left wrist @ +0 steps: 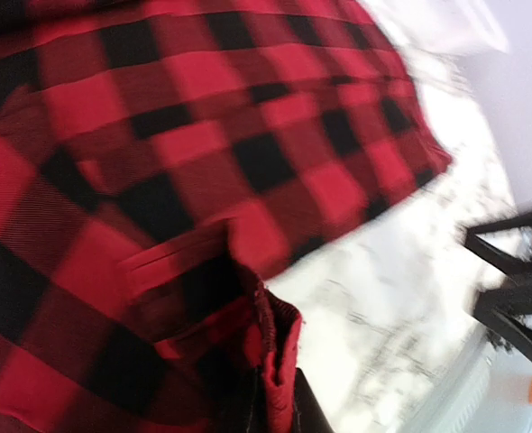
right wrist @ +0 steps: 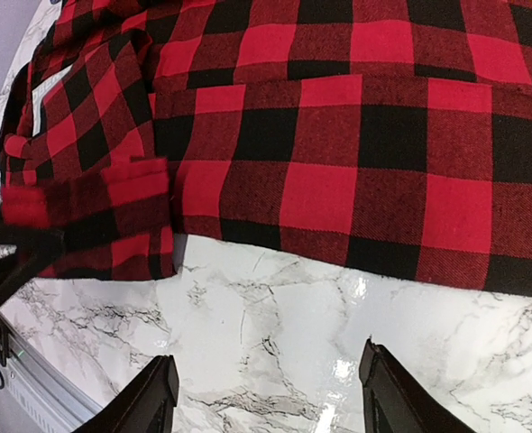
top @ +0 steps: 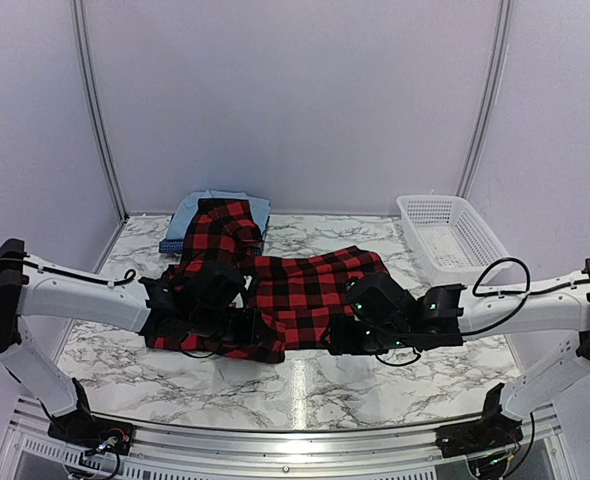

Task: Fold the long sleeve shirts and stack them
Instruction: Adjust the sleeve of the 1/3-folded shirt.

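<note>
The red-and-black plaid shirt (top: 295,290) lies spread across the middle of the marble table, one sleeve reaching back over the light blue shirt (top: 200,210) and the dark blue checked one (top: 172,245) at the back left. My left gripper (top: 237,325) is shut on the plaid shirt's near left edge; in the left wrist view the pinched hem (left wrist: 279,361) stands between the fingers. My right gripper (top: 343,338) is open and empty over bare marble just in front of the shirt's near edge (right wrist: 338,239), its fingertips (right wrist: 153,397) wide apart.
A white mesh basket (top: 453,235) stands at the back right. Grey walls enclose the table on three sides. A metal rail (top: 295,440) runs along the near edge. Bare marble (top: 325,385) lies in front of the shirt.
</note>
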Controlling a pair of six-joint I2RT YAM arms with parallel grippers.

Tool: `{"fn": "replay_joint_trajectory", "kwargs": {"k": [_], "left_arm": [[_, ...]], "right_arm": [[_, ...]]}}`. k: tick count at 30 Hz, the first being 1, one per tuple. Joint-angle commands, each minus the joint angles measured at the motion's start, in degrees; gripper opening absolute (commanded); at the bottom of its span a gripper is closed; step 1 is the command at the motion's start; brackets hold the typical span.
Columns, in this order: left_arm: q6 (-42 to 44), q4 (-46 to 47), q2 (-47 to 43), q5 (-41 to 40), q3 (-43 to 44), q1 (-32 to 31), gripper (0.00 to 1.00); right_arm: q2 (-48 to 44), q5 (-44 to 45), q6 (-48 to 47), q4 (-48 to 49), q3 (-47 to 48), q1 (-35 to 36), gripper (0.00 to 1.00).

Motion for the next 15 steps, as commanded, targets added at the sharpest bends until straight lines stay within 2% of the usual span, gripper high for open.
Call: {"fn": "replay_joint_trajectory", "kwargs": {"k": [1,4,9,13,15], "left_arm": [[3.14,2.86,-3.51,0.59,-3.52,-6.34,0.09],[4.15,3.97,-2.71,1.19,-5.91,-10.30,0.15],[5.54,3.73,0.80,1.50,-6.49,-14.35,0.41],[6.10,3.76,0.55,0.82,-6.02,-14.75,0.44],[6.46,3.60,-0.73,0.15,-5.94,-14.65,0.51]], "right_arm": [[-0.84,1.34,0.48,-0.86,-0.23,0.36,0.65],[-0.84,0.88,0.47,-0.54,-0.39,0.36,0.65],[-0.34,-0.08,0.73,-0.51,-0.67,0.57,0.65],[0.01,0.05,1.65,-0.69,-1.04,1.88,0.65],[0.54,0.12,1.98,-0.71,-1.09,3.02,0.65]]}}
